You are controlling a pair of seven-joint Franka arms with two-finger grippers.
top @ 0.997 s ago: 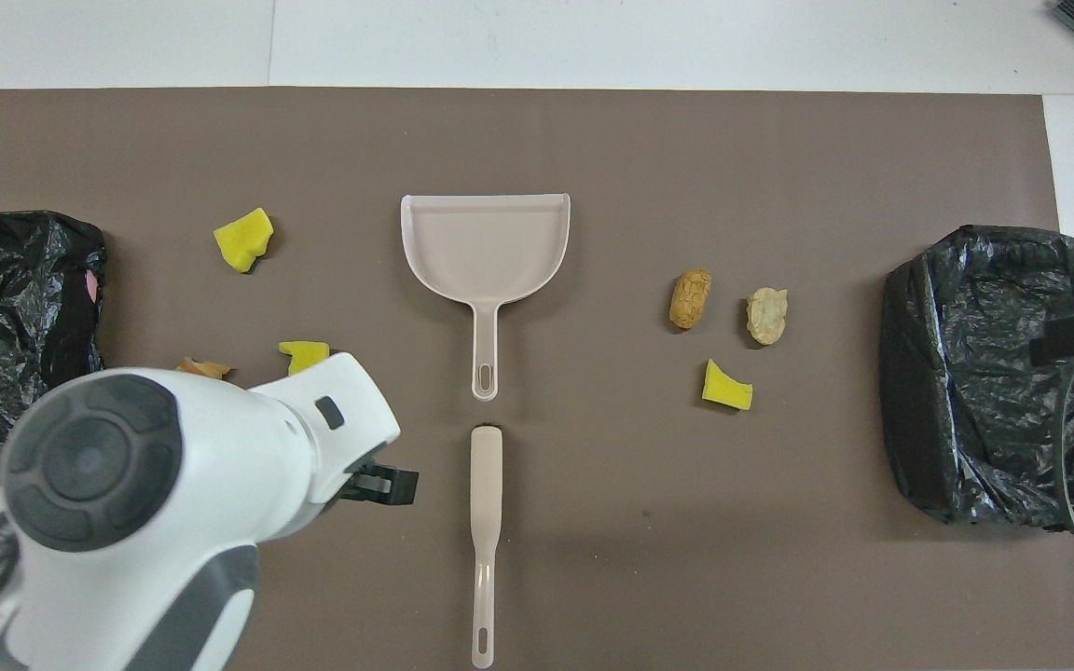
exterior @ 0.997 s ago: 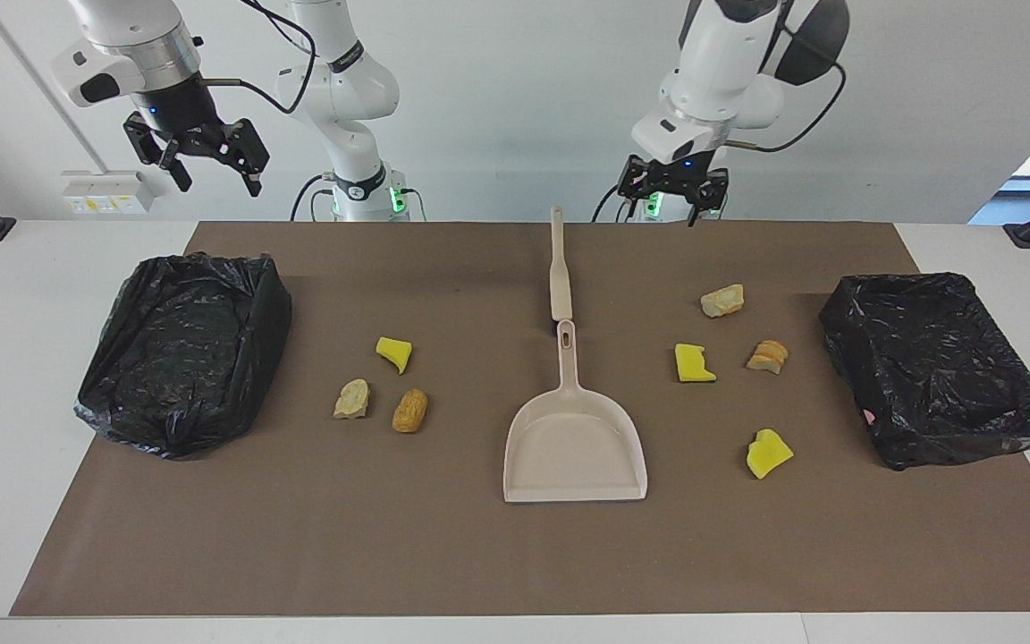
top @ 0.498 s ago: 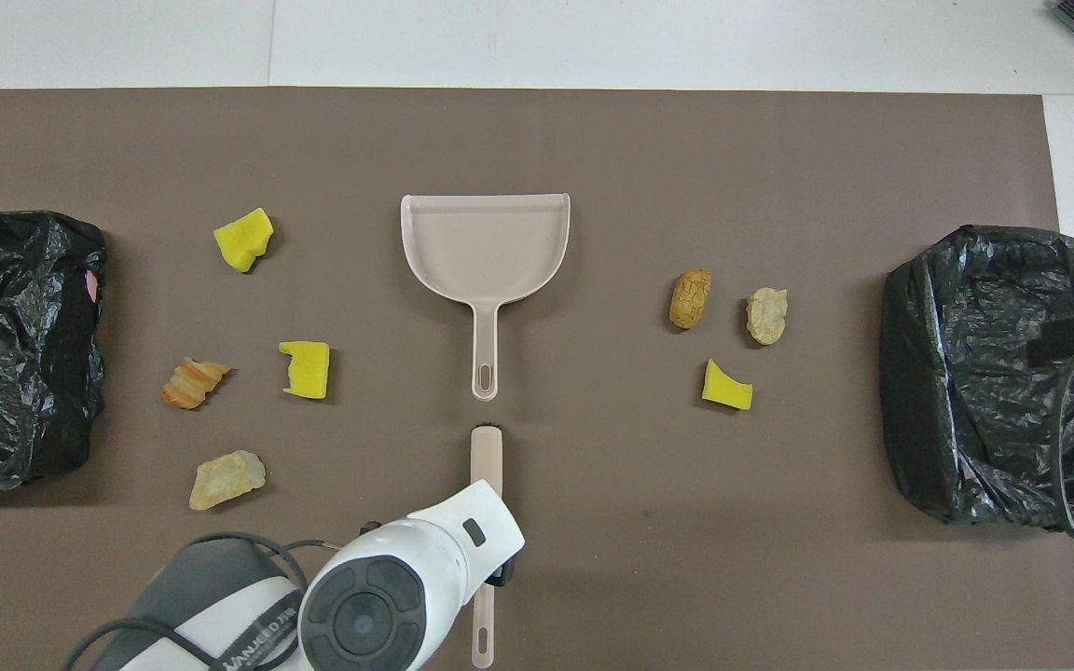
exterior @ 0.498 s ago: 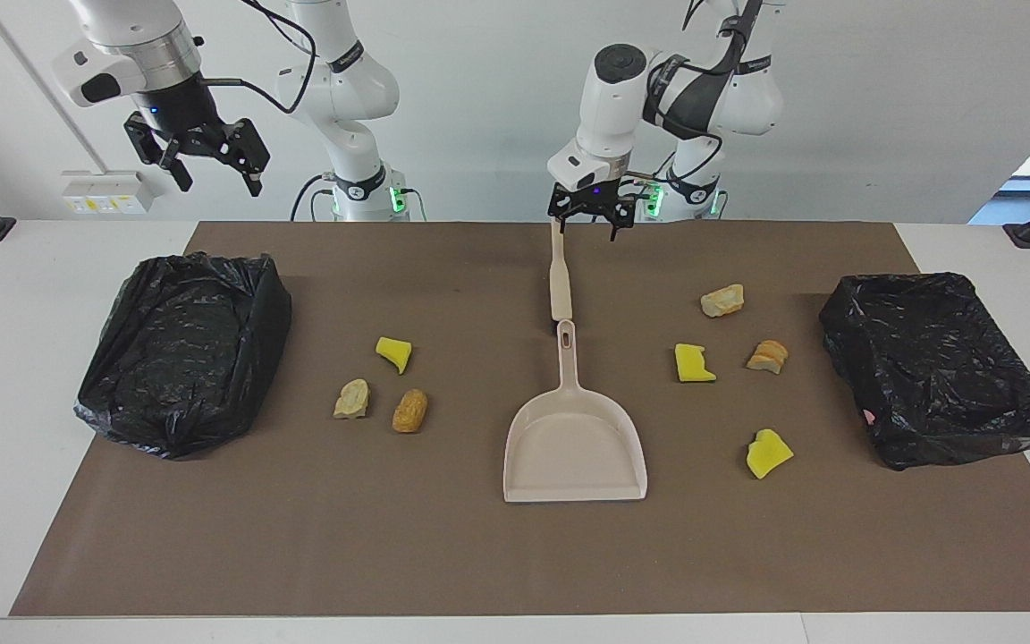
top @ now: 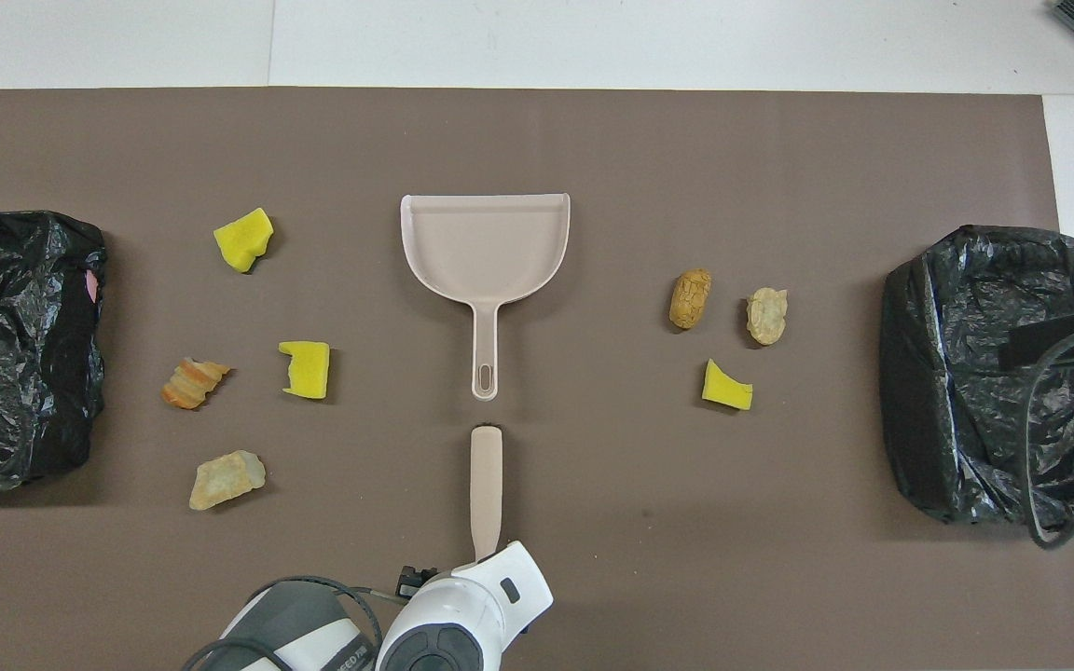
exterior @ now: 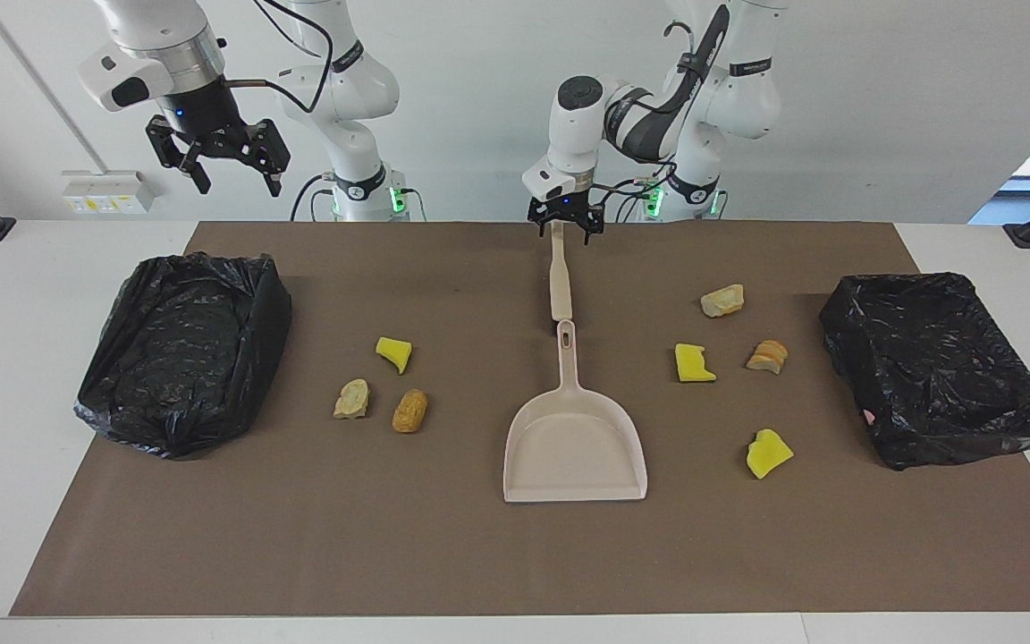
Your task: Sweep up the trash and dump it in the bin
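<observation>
A big brown mat (exterior: pixel 479 555) covers the table (exterior: pixel 50 268). In the middle lies a beige dustpan (exterior: pixel 574 447) with its handle pointing toward the robots. A beige hand brush (exterior: pixel 559 282) lies in line with that handle, nearer to the robots, almost touching its tip. The left gripper (exterior: pixel 566 224) hangs low over the robot end of the brush. Its fingers are spread open on each side of the brush handle and hold nothing. The right gripper (exterior: pixel 229 170) is up in the air well in from the robots' edge of the mat, near the black bin (exterior: pixel 184 349) at the right arm's end of the table. Its fingers are wide open and empty too. Another black bin (exterior: pixel 940 367) sits at the left arm's end. The trash lies on the mat in two groups. Three scraps (exterior: pixel 381 385) sit between the dustpan and the right arm's bin. Four scraps (exterior: pixel 738 367) sit between the dustpan and the left arm's bin. Some are yellow sponge, some look like stones, and some look like bread.
</observation>
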